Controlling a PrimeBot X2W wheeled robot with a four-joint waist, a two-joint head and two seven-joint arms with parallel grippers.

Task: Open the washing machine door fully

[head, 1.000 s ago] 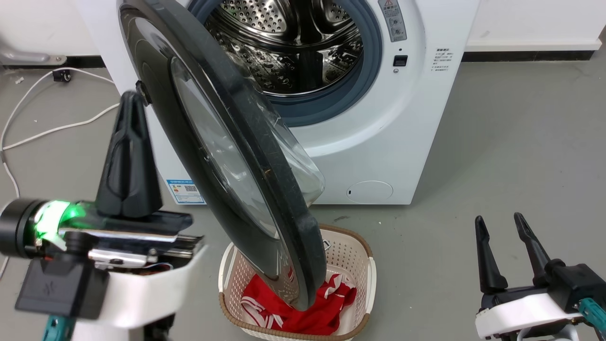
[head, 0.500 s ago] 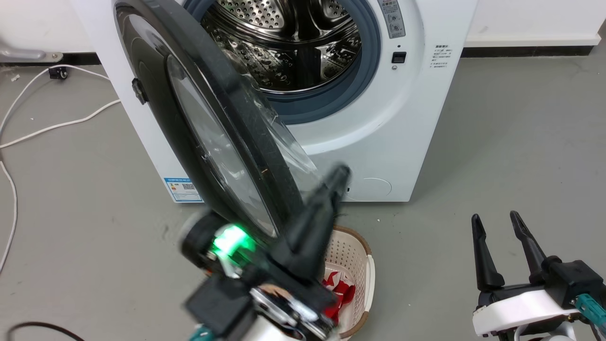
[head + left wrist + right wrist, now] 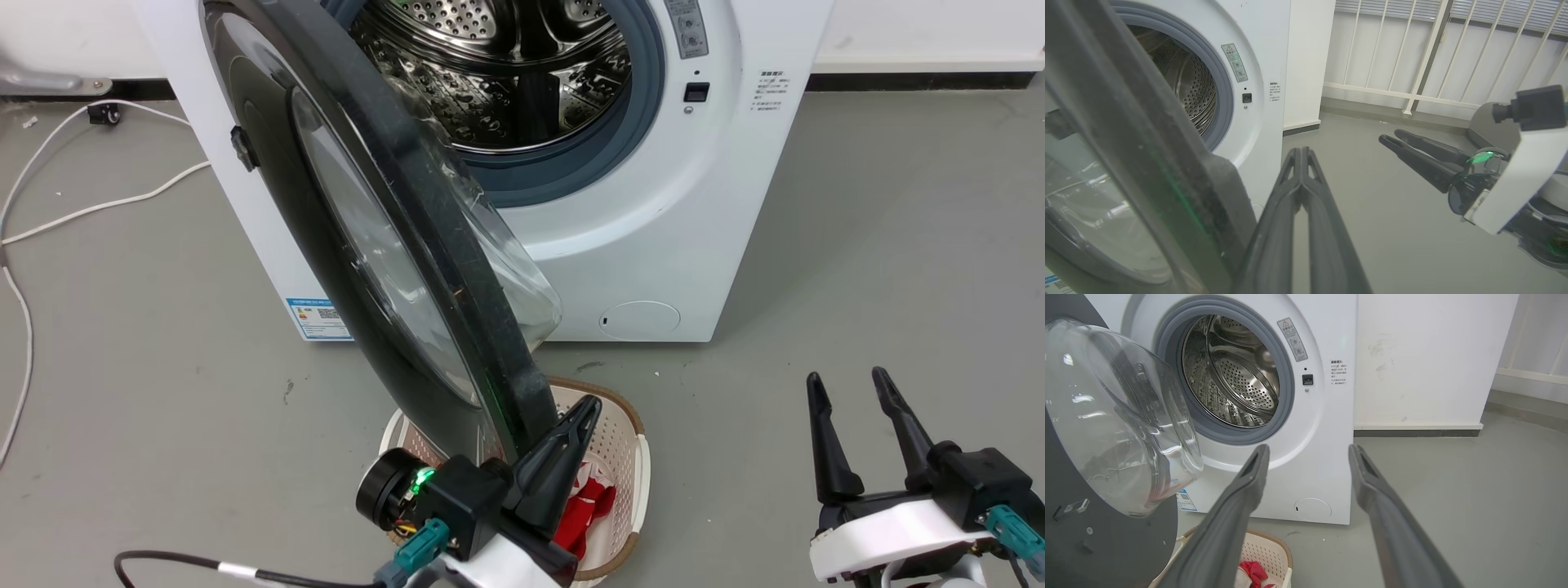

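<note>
The white washing machine (image 3: 653, 229) stands with its steel drum (image 3: 506, 73) exposed. The washing machine door (image 3: 384, 245), black-rimmed with a bulging glass bowl, swings out partway toward me, hinged on the left. My left gripper (image 3: 589, 406) is shut and empty, low down just right of the door's free edge. In the left wrist view its joined fingers (image 3: 1301, 152) point past the door (image 3: 1147, 155) rim, close beside it; I cannot tell whether they touch. My right gripper (image 3: 847, 377) stands open at the lower right, away from the door. In the right wrist view it (image 3: 1308, 451) faces the machine (image 3: 1314, 465).
A beige laundry basket (image 3: 616, 433) holding red cloth (image 3: 584, 510) sits on the floor under the door's lower edge. White cable (image 3: 82, 220) trails across the grey floor at the left, and a black cable (image 3: 180, 559) lies at the bottom left. A white wall runs behind the machine.
My left gripper has swung from the outer, left side of the door, across the front, down to the right of its free edge. The door's angle looks unchanged. The right gripper barely moved.
</note>
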